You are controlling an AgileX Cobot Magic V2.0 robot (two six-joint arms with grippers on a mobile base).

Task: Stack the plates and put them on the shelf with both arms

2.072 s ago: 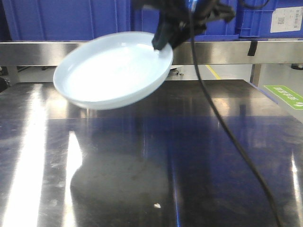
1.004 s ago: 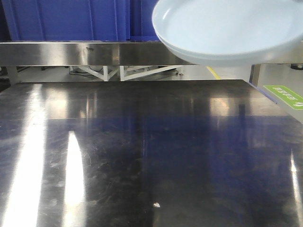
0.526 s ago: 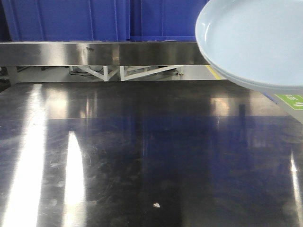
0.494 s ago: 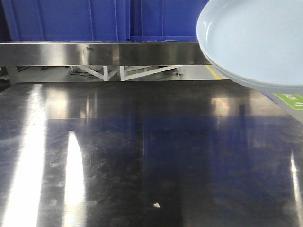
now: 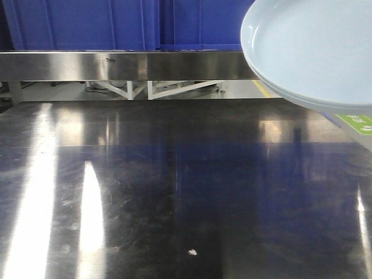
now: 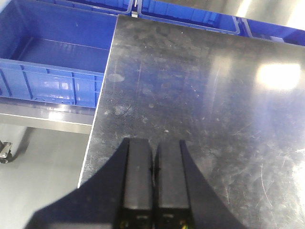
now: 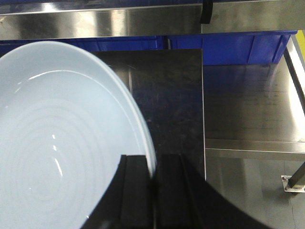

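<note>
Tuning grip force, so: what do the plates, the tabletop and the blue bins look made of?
The plates: likely glazed ceramic or melamine, glossy with soft highlights. The tabletop: stainless steel, scratched, streaky reflections. The blue bins: moulded plastic, ribbed walls.

1. Left gripper (image 6: pixel 153 143), bottom centre of the left wrist view: two matte-black rectangular fingers (image 6: pixel 139 176), square-cut tips, plain flat faces.
2. Black housing (image 6: pixel 102 200) flares outward on both sides below them, an angular wedge running to the lower frame edge.
3. Tiny yellowish and reddish specks at the finger bases, at the very bottom edge. Too small to read.
4. Right gripper (image 7: pixel 153 160), bottom centre of the right wrist view: same build, two black slabs with a slight sheen and a flared black housing.
</note>
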